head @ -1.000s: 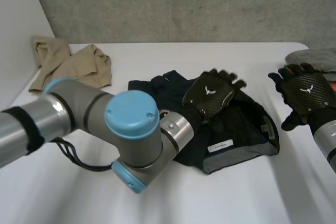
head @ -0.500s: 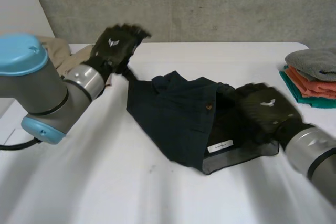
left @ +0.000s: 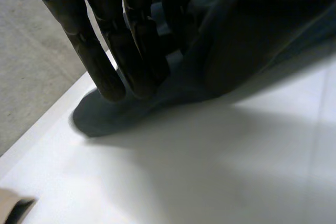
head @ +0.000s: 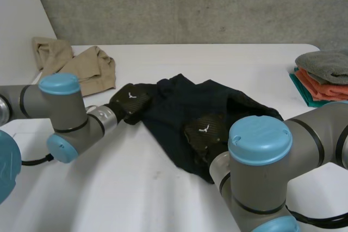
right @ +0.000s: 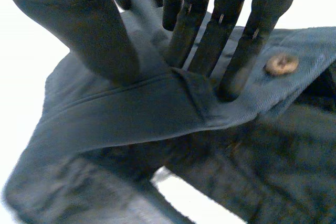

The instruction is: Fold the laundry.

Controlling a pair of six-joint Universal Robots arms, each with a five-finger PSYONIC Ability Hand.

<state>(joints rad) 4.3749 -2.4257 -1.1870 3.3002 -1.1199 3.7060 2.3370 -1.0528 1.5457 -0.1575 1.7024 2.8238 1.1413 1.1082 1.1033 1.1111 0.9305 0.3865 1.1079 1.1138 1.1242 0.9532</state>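
Navy shorts (head: 179, 107) lie crumpled mid-table on the white table (head: 217, 58), spread from left-centre twd the near right. L hand (head: 129, 101) sits at the shorts' left corner. In its wrist view the fingers (left: 100, 51) are nearly straight, tips pressing down on the cloth edge (left: 157, 93), w/ the rest of the fabric bunched just beyond them; nothing gripped as far as can be seen. R hand (head: 204, 131) is on the near-middle of the shorts, just left of its own arm's blue cap. In its wrist view the thumb (right: 79, 24) and fingers (right: 226, 35) point straight down, spread apart, all tips resting on a folded waistband strip (right: 131, 114). The band runs under both thumb and fingertips, not pinched between them. A brown button (right: 282, 64) sits on the band just beside the outermost fingertip. Beige garment (head: 81, 69) lies rumpled at far left. Stack of folded cloths (head: 321, 74) at far right, grey on top, well apart from the shorts.
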